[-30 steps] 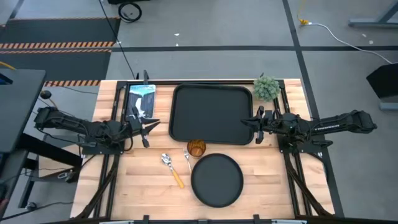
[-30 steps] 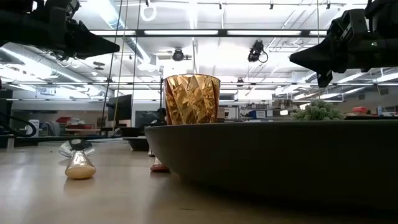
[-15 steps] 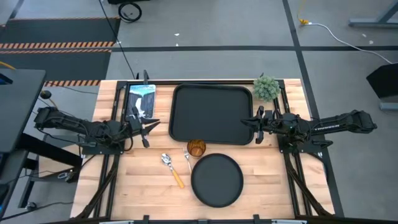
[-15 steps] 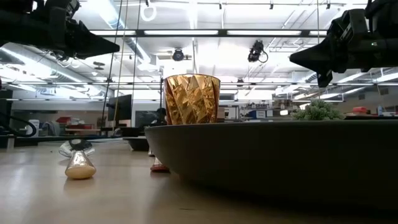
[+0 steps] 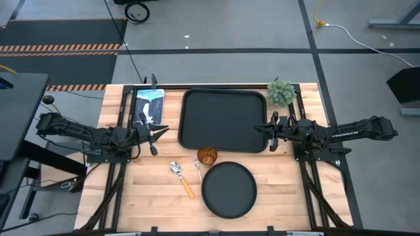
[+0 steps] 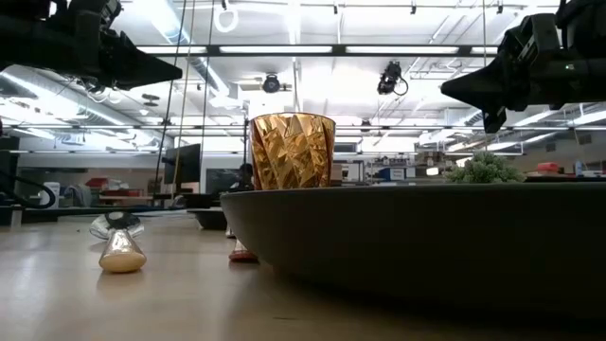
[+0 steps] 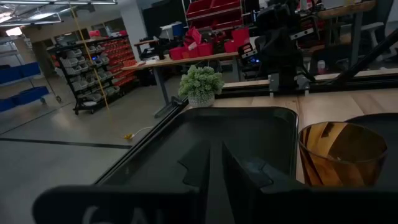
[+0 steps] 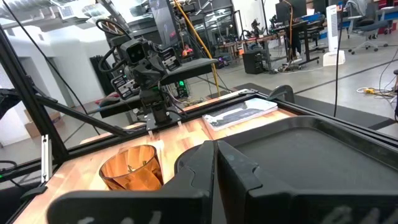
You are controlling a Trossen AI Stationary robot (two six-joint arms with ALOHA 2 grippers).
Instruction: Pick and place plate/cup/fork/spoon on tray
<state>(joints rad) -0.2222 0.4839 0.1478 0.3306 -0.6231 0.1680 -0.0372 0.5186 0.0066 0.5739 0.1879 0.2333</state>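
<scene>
The black tray [image 5: 223, 120] lies at the table's far middle. The amber cup [image 5: 207, 156] stands upright just in front of the tray's near rim. The round black plate [image 5: 228, 189] lies near the front edge. The spoon [image 5: 182, 177] and the fork [image 5: 197, 166] lie flat to the cup's left and near side. My left gripper [image 5: 163, 129] hovers slightly open above the table, left of the tray. My right gripper [image 5: 270, 129] hovers shut over the tray's right rim. Both are empty.
A small green potted plant [image 5: 281, 92] stands at the tray's far right corner. A flat printed packet [image 5: 148, 106] lies left of the tray. Bare wood [image 5: 289, 190] lies right of the plate.
</scene>
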